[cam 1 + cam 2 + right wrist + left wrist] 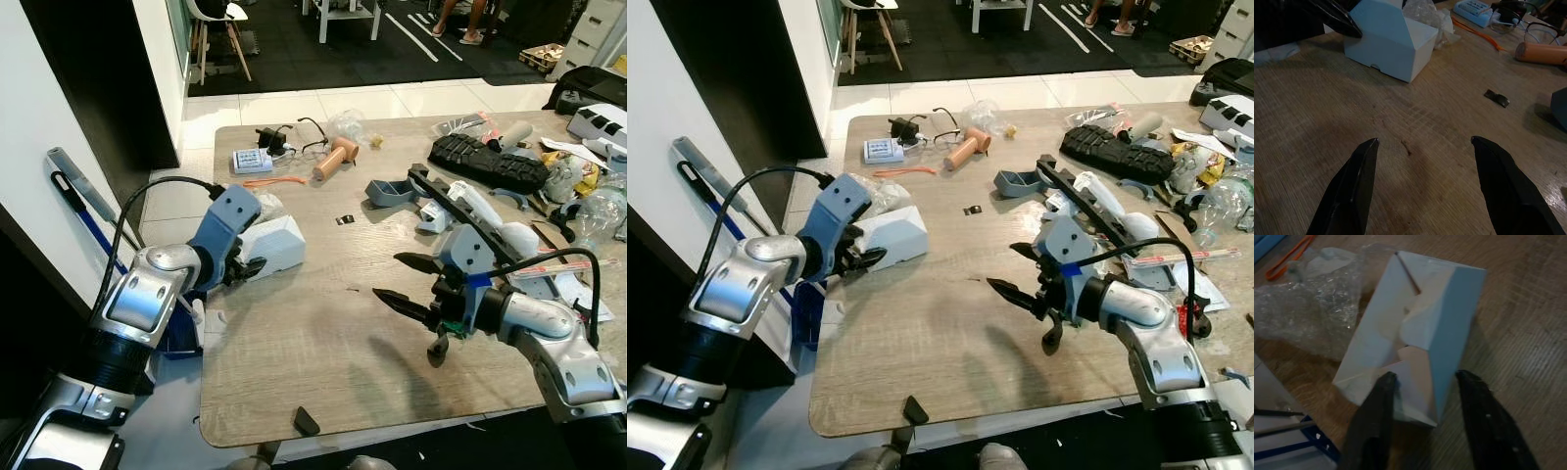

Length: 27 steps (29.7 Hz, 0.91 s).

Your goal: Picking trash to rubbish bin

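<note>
Over on the left, the left claw is right at the near end of the small white folded-card box, which lies on its side near the left edge of the pale wood-grain counter; in the left wrist view its two black fingers stand apart, one on the box's folded end flap and the other just off its corner, so nothing is clamped yet. Tucked just behind the box sits a crumpled clear plastic wrapper, touching or nearly touching it, with a thin orange band further back. This looks like the reach-and-grasp step on the first piece of trash, the box being the likely pick. The next move calls for easing the fingers a little further along both sides of the box and closing squarely, since a grip on the loose flap alone could slip or crush the card. No rubbish bin can be made out from here, so the carry will need a turn to find it. Moving to the middle, the counter is bare wood but for a small dark, shiny scrap. On the right, the right claw hovers above that bare patch with its fingers spread wide and holding nothing, apparently waiting, while a clutter of plastic bottles, wrappers and a black treaded strip crowds the far right.
</note>
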Motion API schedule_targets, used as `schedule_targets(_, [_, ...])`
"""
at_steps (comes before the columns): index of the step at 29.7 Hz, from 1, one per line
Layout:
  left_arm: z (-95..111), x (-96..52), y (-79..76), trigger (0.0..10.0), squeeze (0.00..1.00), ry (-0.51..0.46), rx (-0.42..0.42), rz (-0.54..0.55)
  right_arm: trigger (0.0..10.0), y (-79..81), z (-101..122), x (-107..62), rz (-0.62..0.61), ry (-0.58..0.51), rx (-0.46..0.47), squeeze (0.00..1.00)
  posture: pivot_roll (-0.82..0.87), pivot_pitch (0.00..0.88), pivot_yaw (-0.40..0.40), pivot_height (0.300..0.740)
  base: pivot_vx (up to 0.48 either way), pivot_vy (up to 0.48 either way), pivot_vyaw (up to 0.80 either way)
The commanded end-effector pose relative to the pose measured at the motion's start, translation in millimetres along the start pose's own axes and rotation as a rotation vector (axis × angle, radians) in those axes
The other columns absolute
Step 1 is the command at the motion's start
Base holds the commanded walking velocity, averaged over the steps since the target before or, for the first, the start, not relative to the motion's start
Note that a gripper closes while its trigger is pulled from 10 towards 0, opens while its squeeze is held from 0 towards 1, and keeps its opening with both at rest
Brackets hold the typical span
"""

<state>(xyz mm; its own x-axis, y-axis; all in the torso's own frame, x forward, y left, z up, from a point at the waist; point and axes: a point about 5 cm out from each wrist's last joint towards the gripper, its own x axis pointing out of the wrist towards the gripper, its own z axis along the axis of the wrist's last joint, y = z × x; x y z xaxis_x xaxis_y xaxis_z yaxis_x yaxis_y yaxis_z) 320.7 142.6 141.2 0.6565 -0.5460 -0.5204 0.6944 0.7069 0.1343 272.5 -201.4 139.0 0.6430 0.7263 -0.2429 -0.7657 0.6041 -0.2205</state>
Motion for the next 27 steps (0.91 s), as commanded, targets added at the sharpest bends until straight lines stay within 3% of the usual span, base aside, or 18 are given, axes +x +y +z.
schedule_targets(1, [-8,1.6,-4.4,0.0,0.0,0.036,-0.001,-0.019,10.0,-4.6,0,-2.8,-0.018,0.003,-0.012,0.0,-0.08,0.0,0.026,0.74,0.0,0.0,0.0])
schedule_targets(14, [-12,1.9,-8.0,0.0,0.0,0.047,0.022,-0.043,10.0,-5.8,-1,-3.1,-0.023,0.004,-0.014,0.0,-0.09,0.0,0.026,0.74,0.0,0.0,0.0])
schedule_targets(16, [-7,-0.6,-11.3,0.0,0.0,0.007,0.034,-0.084,10.0,-5.9,-2,-2.8,-0.024,0.004,-0.013,0.0,-0.09,0.0,0.025,0.74,0.0,0.0,0.0])
schedule_targets(23, [1,-15.3,-15.2,0.0,0.0,-0.083,0.035,-0.19,10.0,-7.1,-1,-2.7,-0.032,0.001,-0.016,0.0,-0.09,0.0,0.024,0.74,0.0,0.0,0.0])
schedule_targets(25, [4,-30.0,-16.4,0.0,0.0,-0.147,0.05,-0.264,10.0,-7.8,0,-2.7,-0.036,-0.001,-0.017,0.0,-0.09,0.0,0.022,0.74,0.0,0.0,0.0])
schedule_targets(27, [5,-34.7,-16.9,0.0,0.0,-0.165,0.055,-0.286,10.0,-8.0,1,-2.7,-0.037,-0.001,-0.018,0.0,-0.09,0.0,0.022,0.74,0.0,0.0,0.0])
